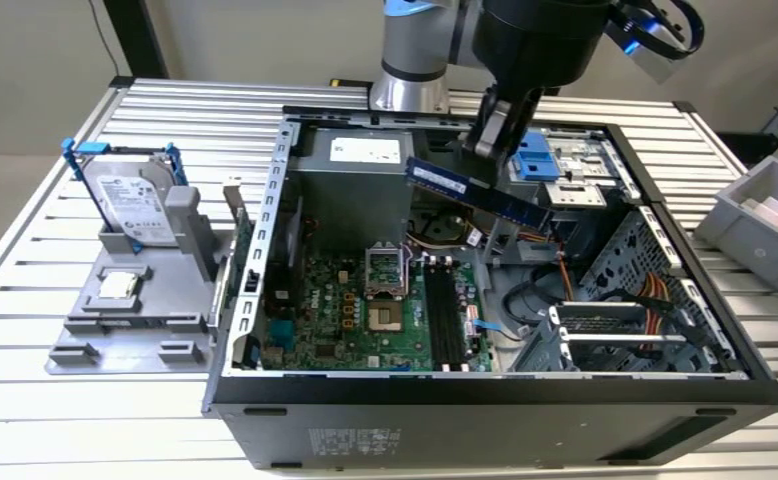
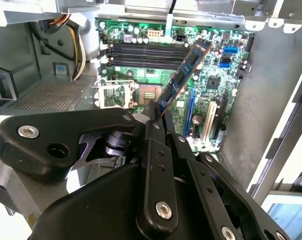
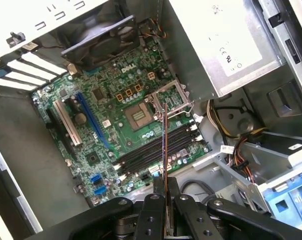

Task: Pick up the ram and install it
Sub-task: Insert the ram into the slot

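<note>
My claw (image 1: 493, 150) pinches ram (image 1: 483, 192), mid-air above empty motherboard slots (image 1: 444, 320); pickup done, seating not yet.

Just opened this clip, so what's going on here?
A robot arm's jaws are shut on the ram, holding it tilted in the air over an open computer case. The ram hangs above the motherboard and is not yet seated; the long black memory slots below it look empty. A hard drive sits on a grey stand outside the case, on the exterior view's left.
</note>
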